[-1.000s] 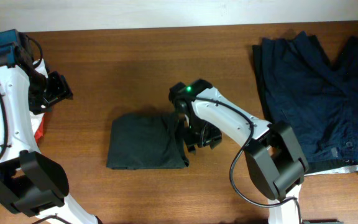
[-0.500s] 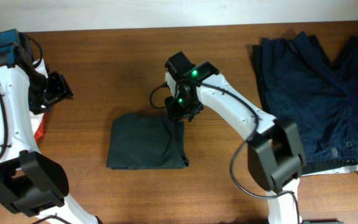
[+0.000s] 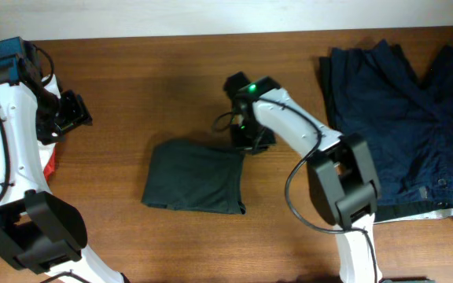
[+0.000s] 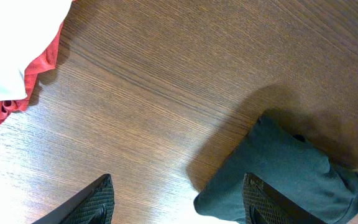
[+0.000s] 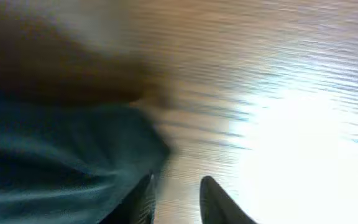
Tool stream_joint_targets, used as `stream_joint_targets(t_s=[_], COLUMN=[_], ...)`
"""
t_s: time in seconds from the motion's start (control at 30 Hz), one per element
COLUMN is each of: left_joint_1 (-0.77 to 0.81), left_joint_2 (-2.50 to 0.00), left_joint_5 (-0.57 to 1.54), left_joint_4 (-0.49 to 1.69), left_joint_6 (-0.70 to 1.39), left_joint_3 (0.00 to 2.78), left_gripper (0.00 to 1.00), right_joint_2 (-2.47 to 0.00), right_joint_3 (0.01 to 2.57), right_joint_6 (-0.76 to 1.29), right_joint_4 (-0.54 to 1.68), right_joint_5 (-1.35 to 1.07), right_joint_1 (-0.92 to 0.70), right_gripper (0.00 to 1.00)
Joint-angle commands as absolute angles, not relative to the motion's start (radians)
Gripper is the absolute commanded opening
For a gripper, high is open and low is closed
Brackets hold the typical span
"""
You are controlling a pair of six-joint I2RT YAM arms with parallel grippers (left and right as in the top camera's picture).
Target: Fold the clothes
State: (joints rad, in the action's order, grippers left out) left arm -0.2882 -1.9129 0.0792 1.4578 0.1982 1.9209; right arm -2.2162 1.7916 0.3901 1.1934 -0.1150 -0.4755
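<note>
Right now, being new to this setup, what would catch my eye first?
A folded dark T-shirt lies mid-table, with the right gripper at its far right corner. A rumpled navy garment sprawls across the table's right end.

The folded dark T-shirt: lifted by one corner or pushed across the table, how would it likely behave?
Probably floppy: the T-shirt lies in soft, rounded folds, so a corner lift would likely unfold it. Pushed, it would likely bunch rather than slide whole, though the smooth wooden table may let it slip.
</note>
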Motion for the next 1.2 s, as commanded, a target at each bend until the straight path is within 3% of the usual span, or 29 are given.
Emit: stream_joint_targets(t_s=[0.0, 0.2, 0.47, 0.77, 0.97, 1.0, 1.03, 1.1, 1.13, 1.17], left_joint_1=[-0.288, -0.256, -0.152, -0.14, -0.105, -0.096, -0.089, -0.083, -0.084, -0.089], left_joint_2=[-1.903, -1.903, -1.904, -1.911, -2.013, -2.037, -2.054, -2.074, -2.074, -2.07], left_joint_5=[0.091, 0.14, 0.41, 0.742, 0.801, 0.8, 0.799, 0.796, 0.789, 0.778], left_joint_4=[1.459, 1.45, 1.283, 0.796, 0.718, 0.714, 0.71, 0.705, 0.698, 0.699], left_joint_6=[0.181, 0.105, -0.182, -0.312, -0.308, -0.308, -0.308, -0.308, -0.308, -0.308], left_joint_3=[1.934, 1.916, 1.631, 1.223, 1.165, 1.165, 1.165, 1.166, 1.167, 1.174], left_gripper=[0.65, 0.66, 0.94, 0.99, 0.98, 0.94, 0.82, 0.51, 0.28, 0.18], right_joint_2=[-2.221, -2.148, -1.917, -1.863, -1.863, -1.863, -1.863, -1.863, -1.863, -1.863], right_joint_3=[1.798, 1.836, 1.888, 1.888, 1.888, 1.888, 1.888, 1.888, 1.888, 1.888], right_joint_6=[0.347, 0.329, 0.29, 0.261, 0.261, 0.261, 0.262, 0.262, 0.262, 0.262], right_joint_4=[1.238, 1.368, 1.478, 1.554, 1.556, 1.558, 1.56, 1.567, 1.572, 1.573], right_joint_5=[-0.12, -0.065, -0.036, -0.036, -0.036, -0.034, -0.029, -0.018, -0.009, -0.006], right_joint_1=[-0.463, -0.429, -0.31, -0.213, -0.213, -0.213, -0.214, -0.213, -0.214, -0.214], right_gripper=[0.43, 0.45, 0.5, 0.52, 0.52, 0.52, 0.52, 0.52, 0.52, 0.52])
